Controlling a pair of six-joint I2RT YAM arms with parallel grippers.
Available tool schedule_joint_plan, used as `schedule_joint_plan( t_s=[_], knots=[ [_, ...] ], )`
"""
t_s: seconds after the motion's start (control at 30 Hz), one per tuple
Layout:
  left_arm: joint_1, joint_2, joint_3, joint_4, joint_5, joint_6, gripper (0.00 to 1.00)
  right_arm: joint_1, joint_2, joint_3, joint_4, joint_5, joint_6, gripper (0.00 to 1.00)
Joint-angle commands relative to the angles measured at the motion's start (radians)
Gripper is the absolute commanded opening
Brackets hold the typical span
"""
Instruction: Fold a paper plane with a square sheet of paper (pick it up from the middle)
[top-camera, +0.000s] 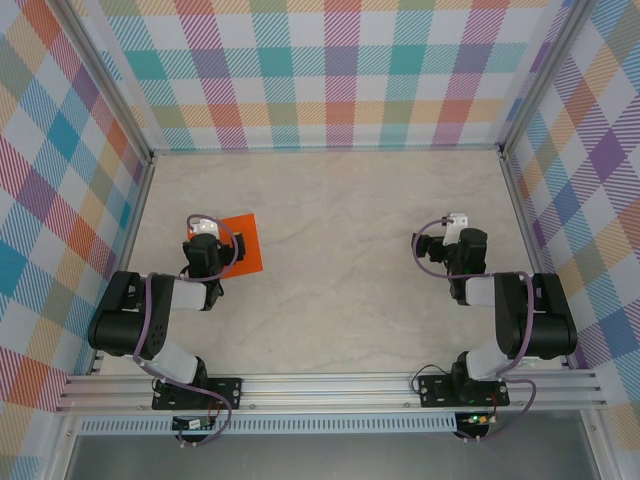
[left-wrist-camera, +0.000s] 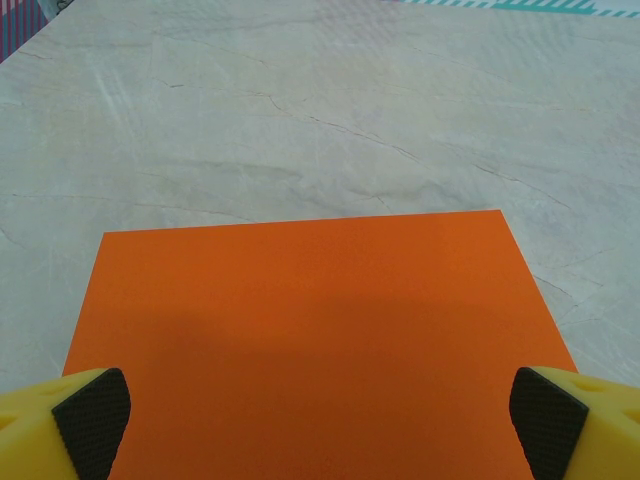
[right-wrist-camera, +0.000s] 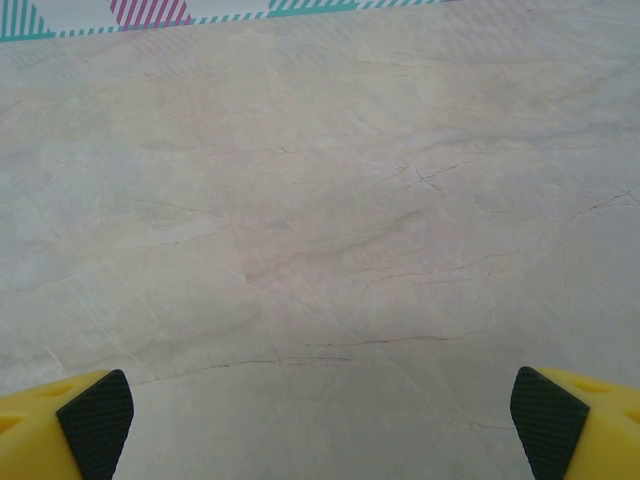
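You have no text, label, brand, number or sign that can be read in any of the views. The small dark board (top-camera: 196, 424) at about 7 o'clock in the top view, and the second small board (top-camera: 478, 420) at about 5 o'clock, are too small for you to tell whether they carry any print.
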Motion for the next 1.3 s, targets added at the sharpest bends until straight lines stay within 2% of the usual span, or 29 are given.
schedule_joint_plan(
  t_s=[0.0,0.13,0.23,0.37,0.43,0.5,0.53,0.6,0.63,0.67,0.73,0.8,0.93,1.07,1.27],
  knots=[
    [0.007,-0.001,0.005,0.03,0.018,0.015,1.0,-0.004,0.0,0.02,0.026,-0.024,-0.006,1.0],
    [0.007,-0.021,0.0,0.027,0.031,0.02,1.0,-0.004,-0.013,0.019,0.018,-0.052,-0.02,1.0],
    [0.007,-0.128,0.011,-0.088,0.072,0.031,1.0,-0.002,-0.07,0.023,-0.035,-0.069,-0.028,1.0],
    [0.009,-0.297,0.019,-0.241,0.05,-0.024,1.0,-0.003,-0.205,0.115,-0.369,-0.029,0.031,1.0],
    [0.011,-0.379,0.072,-0.412,0.0,-0.119,1.0,-0.003,-0.266,0.162,-0.525,-0.058,0.076,1.0],
    [0.013,-0.42,0.148,-0.565,0.024,-0.164,1.0,-0.002,-0.317,0.223,-0.674,-0.092,0.148,1.0],
    [0.013,-0.426,0.191,-0.648,0.004,-0.246,1.0,-0.002,-0.332,0.259,-0.754,-0.088,0.21,1.0],
    [0.016,-0.422,0.317,-0.93,-0.161,-0.474,1.0,-0.002,-0.329,0.356,-0.952,-0.075,0.313,1.0],
    [0.025,-0.413,0.35,-0.992,-0.173,-0.508,1.0,-0.002,-0.316,0.386,-1.008,-0.073,0.342,1.0],
    [0.043,-0.405,0.363,-0.993,-0.103,-0.492,1.0,-0.003,-0.295,0.407,-1.054,-0.091,0.357,1.0],
    [0.066,-0.381,0.366,-0.959,0.054,-0.487,1.0,-0.002,-0.255,0.421,-1.096,-0.219,0.347,1.0],
    [0.068,-0.332,0.406,-0.989,0.133,-0.49,1.0,-0.002,-0.239,0.402,-1.088,-0.328,0.358,1.0],
    [0.069,-0.217,0.498,-1.062,0.299,-0.479,1.0,-0.001,-0.285,0.325,-1.03,-0.449,0.419,1.0],
    [0.069,-0.142,0.518,-1.046,0.403,-0.496,1.0,0.002,-0.35,0.29,-1.08,-0.499,0.426,1.0],
    [0.067,-0.004,0.565,-1.059,0.453,-0.515,1.0,0.004,-0.464,0.219,-1.108,-0.524,0.449,1.0]
  ],
)
